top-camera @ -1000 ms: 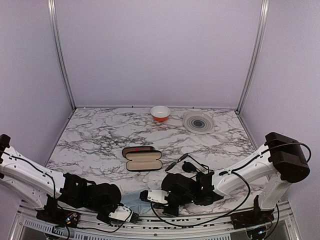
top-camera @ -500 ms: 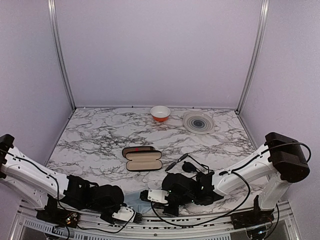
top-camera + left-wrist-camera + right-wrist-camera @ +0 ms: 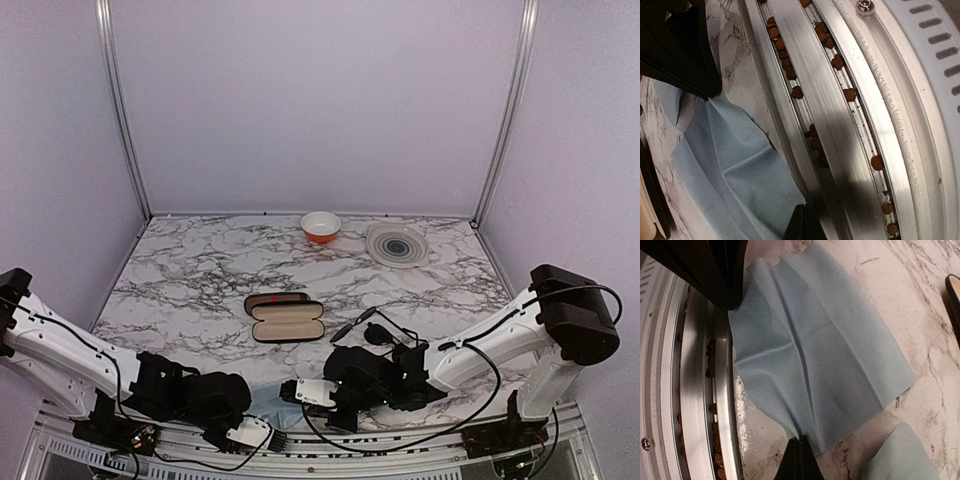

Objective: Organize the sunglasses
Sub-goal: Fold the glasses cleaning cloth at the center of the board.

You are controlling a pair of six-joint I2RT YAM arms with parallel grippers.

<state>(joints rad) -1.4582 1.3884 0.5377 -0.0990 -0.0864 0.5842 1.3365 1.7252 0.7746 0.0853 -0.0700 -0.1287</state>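
The marble counter (image 3: 200, 280) carries everything, with the 2 arms folded low over its near edge. A blue cloth (image 3: 262, 398) lies flat there between the 2 wrists. The left gripper (image 3: 755, 155) has its jaws shut on the cloth's edge and holds it. The right gripper (image 3: 766, 372) is likewise shut on the cloth and holding it.

Farther in, near the middle, the case (image 3: 288, 324) sits open, its tan lining facing up. The sunglasses (image 3: 376, 333) lie on the counter just right of the case and just beyond the right wrist, partly masked by cable.

I judge them light, springy and easily bent, with smooth lenses that scratch and slip. The bridge or the frame corner at a hinge looks the safest hold, not a lens or a slim temple arm.
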